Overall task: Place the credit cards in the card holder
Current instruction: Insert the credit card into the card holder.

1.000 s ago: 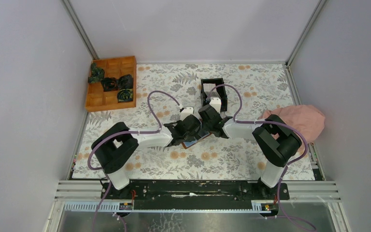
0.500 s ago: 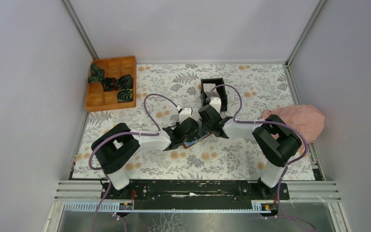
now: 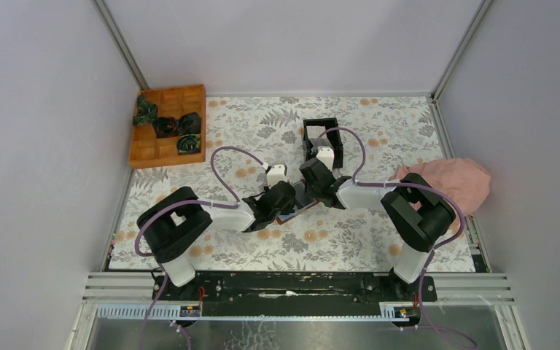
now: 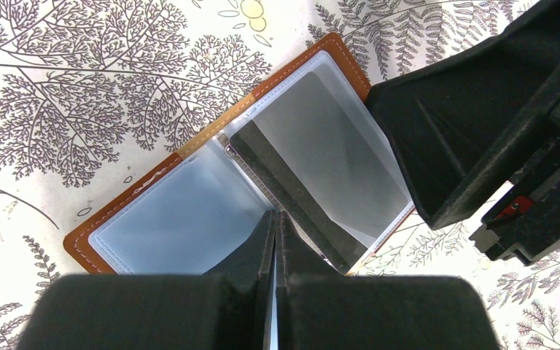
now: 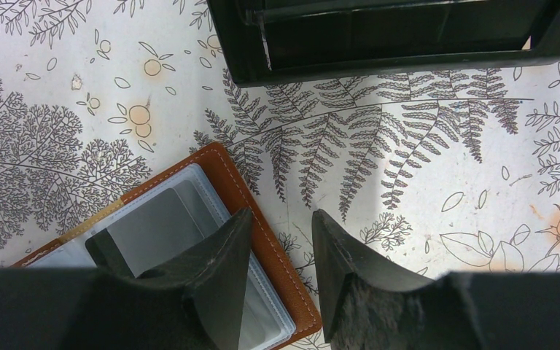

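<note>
Progress: the card holder (image 3: pixel 297 211) lies open, inner face up, about mid-counter and a little toward the near edge, between the two grippers. Its clear sleeves are exposed inside the reddish-brown border (image 4: pixel 153 182). No credit cards can be made out loose on the counter in any view. A grey rectangle (image 5: pixel 153 226) shows under the sleeve on the half nearer the right arm; I cannot tell whether it is a seated card or the holder's own pocket panel. A dark strip lies flat along the fold. The black box (image 3: pixel 306 138) sits toward the far edge, centre, and its contents are not readable from here. Judgement: this is the insertion stage, the holder is opened and steadied, and the count of cards in versus cards left is not determinable. Left gripper (image 4: pixel 273 222): fingers brought together, tips down at the holder's fold beside the dark strip. A thin pale line runs between the fingers; this may be a card edge or only the seam, cannot tell. Right gripper (image 5: pixel 281 215): jaws apart and holding nothing, one finger (image 5: pixel 219 270) over the holder's sleeve near its outer border, the other over bare tablecloth just beyond it. It looks to be pinning that half flat, though contact is not confirmed.
</note>
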Controlling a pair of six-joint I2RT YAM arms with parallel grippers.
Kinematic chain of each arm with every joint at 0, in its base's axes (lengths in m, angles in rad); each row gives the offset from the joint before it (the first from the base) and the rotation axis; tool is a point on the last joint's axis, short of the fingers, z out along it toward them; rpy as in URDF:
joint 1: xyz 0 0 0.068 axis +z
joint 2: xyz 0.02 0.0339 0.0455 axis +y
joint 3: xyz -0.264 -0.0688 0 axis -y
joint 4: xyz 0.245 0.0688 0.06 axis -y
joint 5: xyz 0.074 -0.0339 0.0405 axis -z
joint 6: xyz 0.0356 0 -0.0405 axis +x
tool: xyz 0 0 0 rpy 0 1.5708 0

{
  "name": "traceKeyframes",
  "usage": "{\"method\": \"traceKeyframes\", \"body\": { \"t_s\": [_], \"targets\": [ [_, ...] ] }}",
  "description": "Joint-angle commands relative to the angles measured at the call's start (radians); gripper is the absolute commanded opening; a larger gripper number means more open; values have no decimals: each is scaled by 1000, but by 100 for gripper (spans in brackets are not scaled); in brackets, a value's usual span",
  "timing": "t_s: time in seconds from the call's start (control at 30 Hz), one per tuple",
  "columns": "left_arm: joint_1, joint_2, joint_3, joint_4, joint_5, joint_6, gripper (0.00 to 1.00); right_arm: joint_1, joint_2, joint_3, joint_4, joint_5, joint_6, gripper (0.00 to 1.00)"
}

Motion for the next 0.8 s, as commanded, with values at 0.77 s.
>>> {"method": "traceKeyframes", "body": {
  "t_s": [0.77],
  "targets": [
    [-10, 82, 22, 94, 26, -50, 0, 4, 122, -116, -221, -186, 33, 44]
  ]
}}
